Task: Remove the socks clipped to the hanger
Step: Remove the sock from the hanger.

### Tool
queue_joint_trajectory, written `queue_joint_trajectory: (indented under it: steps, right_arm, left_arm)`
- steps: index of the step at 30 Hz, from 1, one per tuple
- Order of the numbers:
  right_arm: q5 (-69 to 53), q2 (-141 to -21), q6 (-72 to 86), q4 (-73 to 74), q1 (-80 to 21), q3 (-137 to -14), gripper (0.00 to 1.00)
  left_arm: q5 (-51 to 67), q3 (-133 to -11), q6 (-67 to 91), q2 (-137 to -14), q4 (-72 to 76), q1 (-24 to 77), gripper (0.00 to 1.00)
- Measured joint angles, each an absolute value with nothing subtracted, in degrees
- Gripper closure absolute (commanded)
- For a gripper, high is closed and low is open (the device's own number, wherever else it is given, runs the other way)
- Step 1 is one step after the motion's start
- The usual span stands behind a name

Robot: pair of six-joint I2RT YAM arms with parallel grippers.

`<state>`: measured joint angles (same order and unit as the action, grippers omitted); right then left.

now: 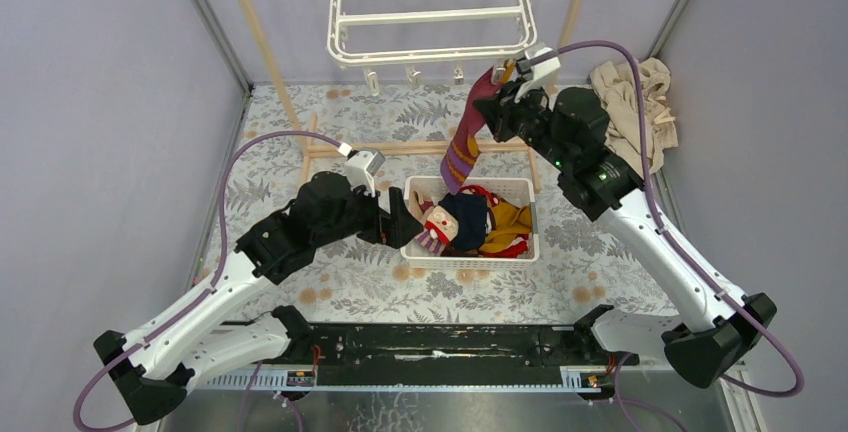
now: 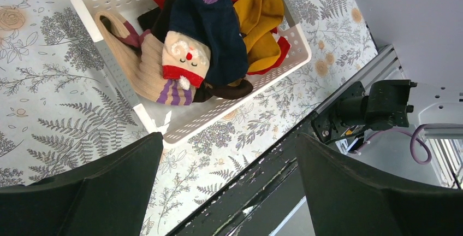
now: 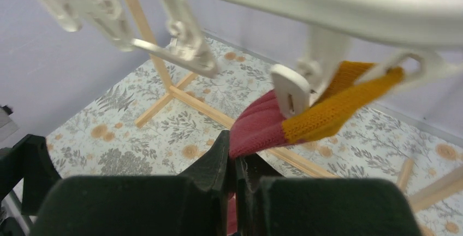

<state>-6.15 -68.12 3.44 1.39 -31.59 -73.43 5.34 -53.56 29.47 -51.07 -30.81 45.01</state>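
Note:
The white hanger (image 1: pixel 430 17) hangs at the back, its rail (image 3: pixel 327 1) close above in the right wrist view. One sock (image 1: pixel 462 147) in maroon with purple stripes and a mustard cuff (image 3: pixel 338 107) dangles from a white clip (image 3: pixel 292 91) at the hanger's near right corner. My right gripper (image 3: pixel 236 157) is shut on this sock's maroon part (image 3: pixel 256 129) just under the clip. Several more socks (image 1: pixel 478 222) lie piled in the white basket (image 1: pixel 520 252). My left gripper (image 2: pixel 229 184) stands wide open beside the basket's left end, nothing between its fingers.
A wooden pole frame (image 1: pixel 270 57) holds the hanger, with a wooden bar (image 1: pixel 400 149) across the floral table behind the basket. A beige cloth (image 1: pixel 635 112) is heaped at the right wall. Empty clips (image 3: pixel 185 47) dangle from the rail. The black base rail (image 1: pixel 430 347) runs along the near edge.

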Motion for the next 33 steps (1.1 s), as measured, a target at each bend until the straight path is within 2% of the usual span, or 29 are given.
queue_joint_trajectory:
  steps: [17,24,33]
  right_arm:
    - [6.68,-82.17,-4.99,10.17,-50.94,-88.33,1.0]
    - [8.51,-87.35,-6.46,13.58,-53.01,-95.02,1.0]
    - [8.29,-87.2,-6.22,15.0,-53.15,-95.64,1.0]
  left_arm:
    - [5.32,-53.23,29.65,-50.37,-30.81,45.01,0.02]
    - [5.17,-53.23,29.65,-49.93,-30.81,45.01,0.02]
    - [4.97,-53.23,29.65,-49.87,-30.81,45.01,0.02]
